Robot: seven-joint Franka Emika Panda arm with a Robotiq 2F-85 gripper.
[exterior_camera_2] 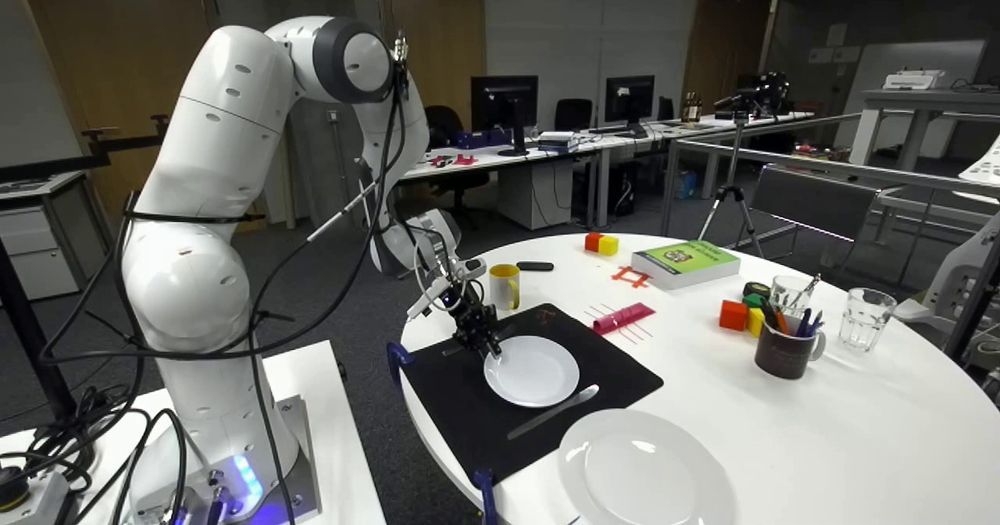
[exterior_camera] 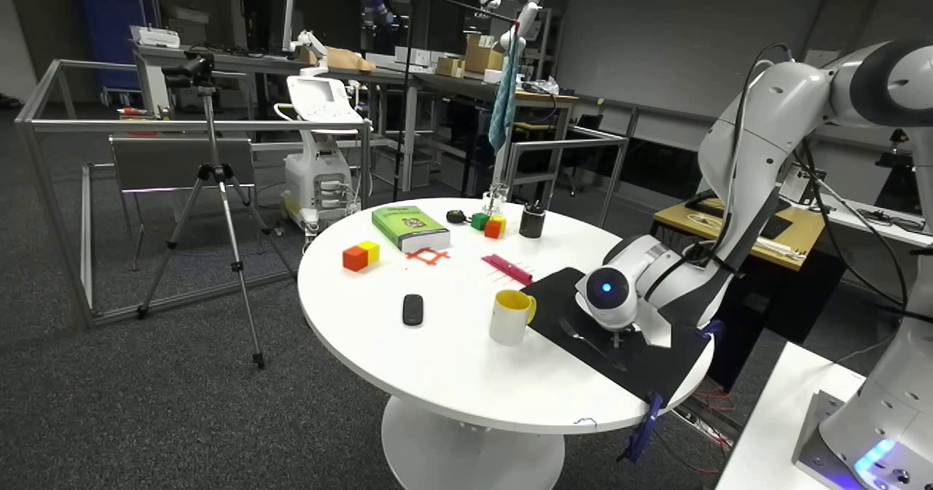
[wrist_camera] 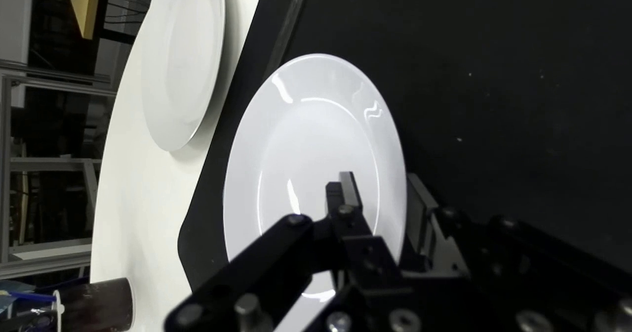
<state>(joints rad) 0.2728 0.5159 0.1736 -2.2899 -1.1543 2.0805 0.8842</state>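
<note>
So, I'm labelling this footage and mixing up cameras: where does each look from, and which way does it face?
Wrist view: mounted behind the gripper, looking past it at the plate on the mat; of the robot only the gripper shows.
An exterior view: beside the round table, facing across it toward boxes; robot arm and base show.
An exterior view: near the base, facing over the table toward monitors; arm, base and gripper show.
Both exterior views share the white mug and book.

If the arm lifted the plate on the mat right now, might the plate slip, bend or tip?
The plate may be slippery: bright reflections suggest a glossy surface. It looks rigid, with an even round rim, so bending seems unlikely. The gripper is at one edge, so the far side could dip.
</note>
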